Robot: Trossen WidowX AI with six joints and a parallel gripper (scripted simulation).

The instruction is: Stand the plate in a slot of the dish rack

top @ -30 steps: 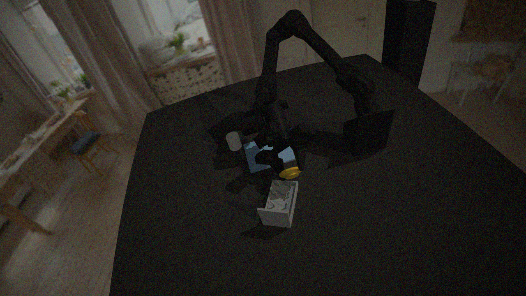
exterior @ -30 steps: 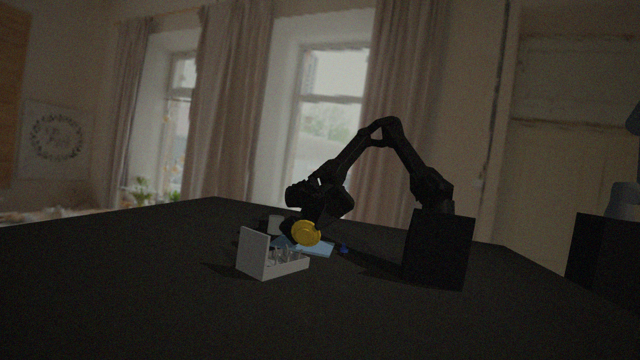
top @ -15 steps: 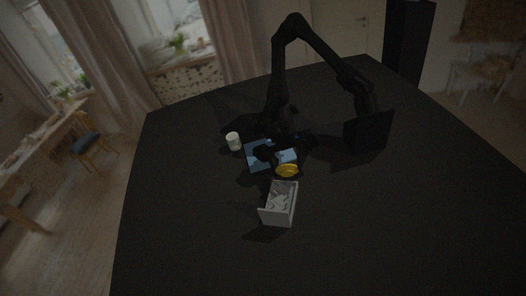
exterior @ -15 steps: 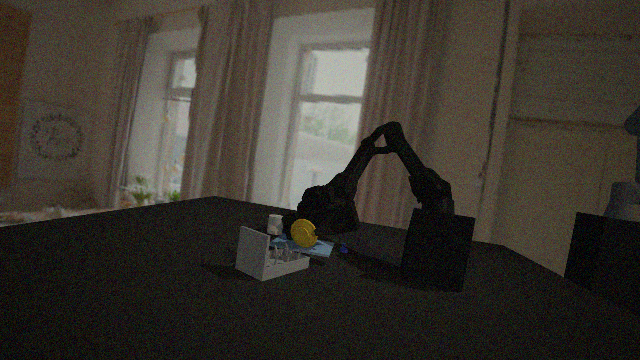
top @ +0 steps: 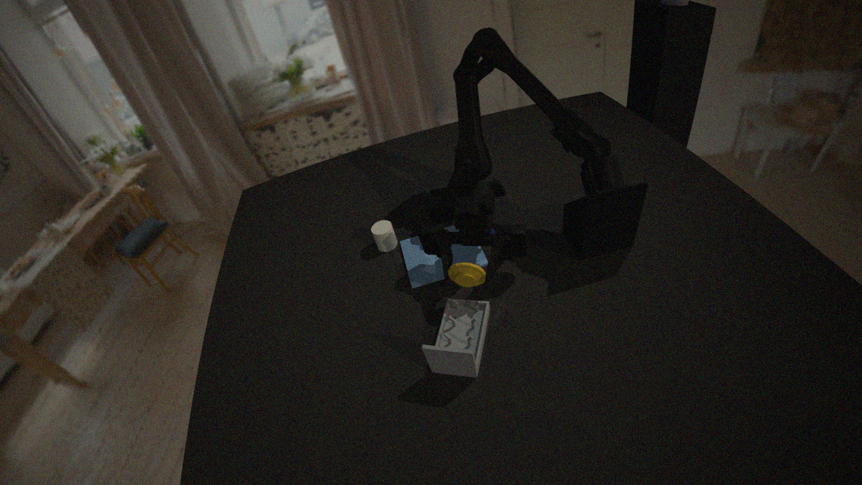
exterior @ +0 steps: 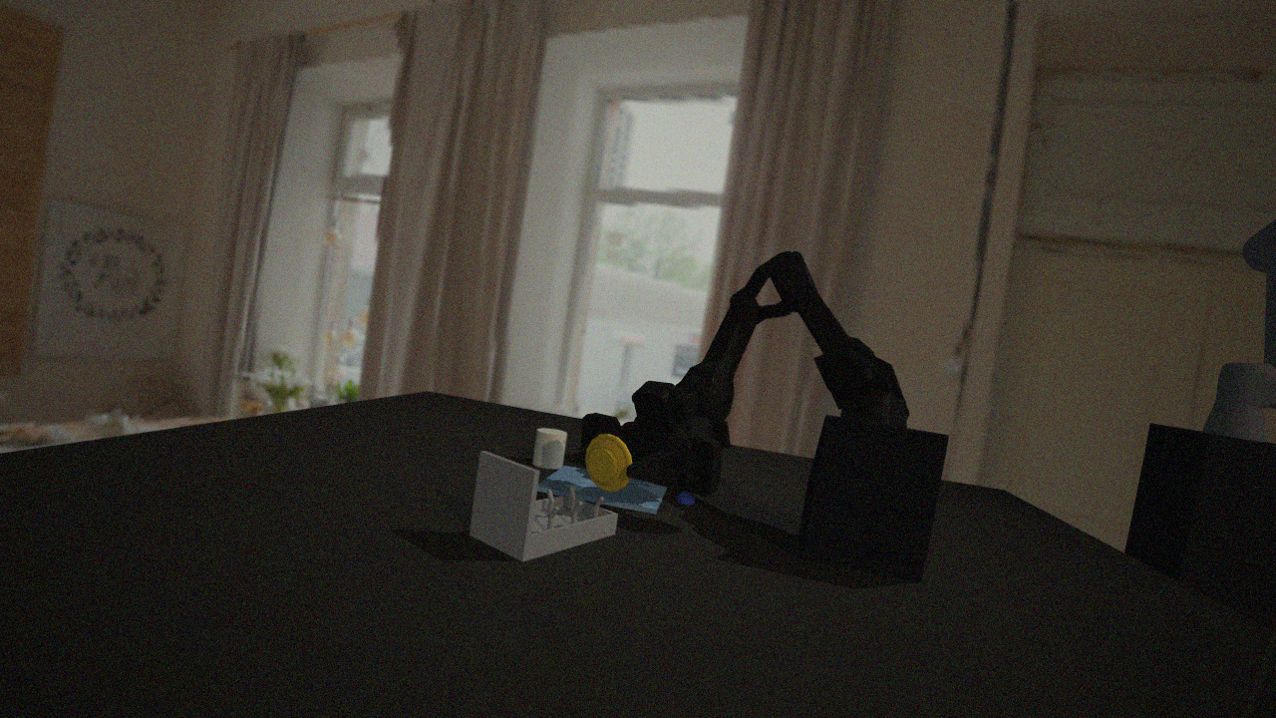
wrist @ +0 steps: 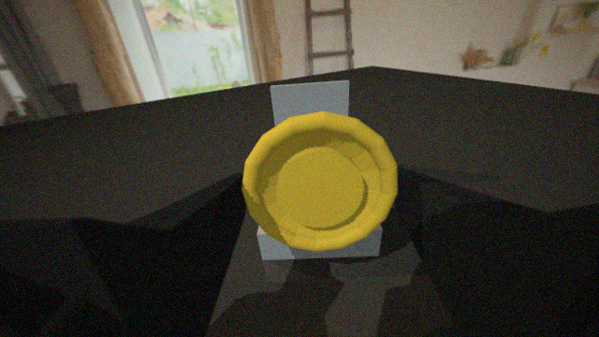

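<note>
The yellow plate (top: 467, 275) (exterior: 608, 462) (wrist: 320, 183) is held up off the table, tilted steeply, close to upright. My gripper (top: 467, 269) (wrist: 317, 179) is shut on the plate, with dark fingers at its left and right edges in the wrist view. The pale grey dish rack (top: 453, 362) (exterior: 503, 507) (wrist: 311, 99) stands just beyond the plate, its tall end panel at the far side from my gripper. Its rails show in the top and exterior views, and no dish stands between them. In the wrist view the plate hides most of the rack, including its rails.
A light blue board (top: 419, 265) (exterior: 640, 496) lies beneath and behind the plate, partly covered by the arm in the top view. A white cylinder (top: 384, 236) (exterior: 549, 449) stands beside the board. A small blue object (exterior: 685, 498) lies near the board's other side.
</note>
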